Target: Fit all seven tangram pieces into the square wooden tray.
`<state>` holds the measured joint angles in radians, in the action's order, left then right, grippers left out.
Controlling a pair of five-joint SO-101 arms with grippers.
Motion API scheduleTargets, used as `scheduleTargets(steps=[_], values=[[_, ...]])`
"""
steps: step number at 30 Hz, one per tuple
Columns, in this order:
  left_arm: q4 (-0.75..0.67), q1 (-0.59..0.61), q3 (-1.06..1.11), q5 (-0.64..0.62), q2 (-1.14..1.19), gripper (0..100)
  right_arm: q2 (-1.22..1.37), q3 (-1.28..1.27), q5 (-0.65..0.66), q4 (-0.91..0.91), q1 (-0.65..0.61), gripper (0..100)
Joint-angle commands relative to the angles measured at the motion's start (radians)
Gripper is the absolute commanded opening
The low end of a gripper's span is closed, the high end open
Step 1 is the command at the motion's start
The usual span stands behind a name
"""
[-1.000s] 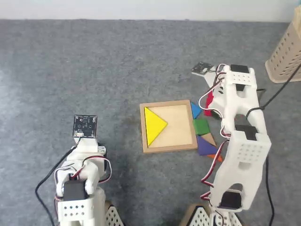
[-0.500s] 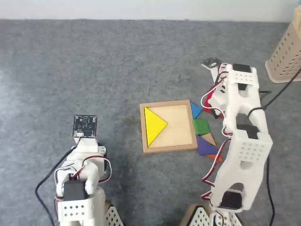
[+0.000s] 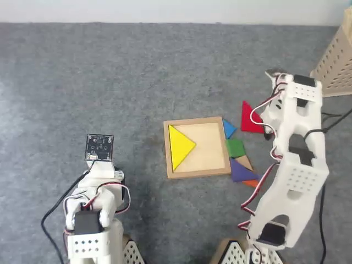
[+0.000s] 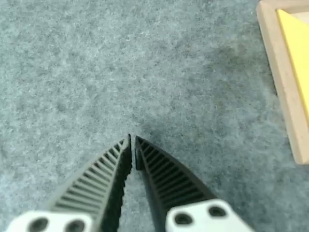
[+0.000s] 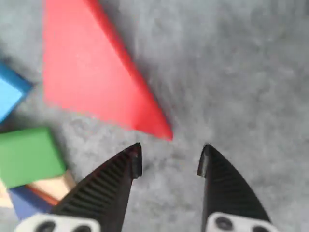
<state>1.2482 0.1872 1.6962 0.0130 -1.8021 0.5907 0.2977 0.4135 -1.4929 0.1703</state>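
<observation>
The square wooden tray (image 3: 193, 120) lies mid-table with a yellow triangle (image 3: 179, 146) in its left part. Right of it on the carpet lie a blue piece (image 3: 229, 128), a red triangle (image 3: 250, 119), a green square (image 3: 235, 147), a purple piece (image 3: 240, 171) and an orange piece (image 3: 253, 183). My right gripper (image 5: 170, 162) is open, just off the red triangle's (image 5: 91, 72) pointed corner, holding nothing. The green square (image 5: 29, 157) and blue piece (image 5: 9, 96) lie beside it. My left gripper (image 4: 133, 141) is shut over bare carpet, left of the tray's rim (image 4: 277, 72).
A slotted beige basket (image 3: 335, 60) stands at the far right edge, close to the right arm (image 3: 297, 110). Grey carpet stretches open to the left of the tray and beyond it. The left arm (image 3: 93, 209) sits at the near left.
The right arm has swung to the right, off the pieces, and the red triangle now lies in full view on the carpet. The left arm has not moved.
</observation>
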Motion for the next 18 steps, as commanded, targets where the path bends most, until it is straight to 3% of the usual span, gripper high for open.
scheduleTargets(steps=[1,4,10,18], values=[[0.002,-0.003,-0.012,-0.008,-0.015,1,-0.137,0.034,0.087,-0.025,-0.065,21.0],[0.002,-0.003,-0.012,-0.008,-0.015,1,-0.193,0.002,0.189,-0.018,-0.125,22.8],[0.002,-0.003,-0.012,-0.008,-0.015,1,-0.265,-0.152,0.330,0.053,-0.220,36.8],[0.002,-0.003,-0.012,-0.008,-0.015,1,-0.263,-0.308,0.477,0.234,-0.243,36.9]])
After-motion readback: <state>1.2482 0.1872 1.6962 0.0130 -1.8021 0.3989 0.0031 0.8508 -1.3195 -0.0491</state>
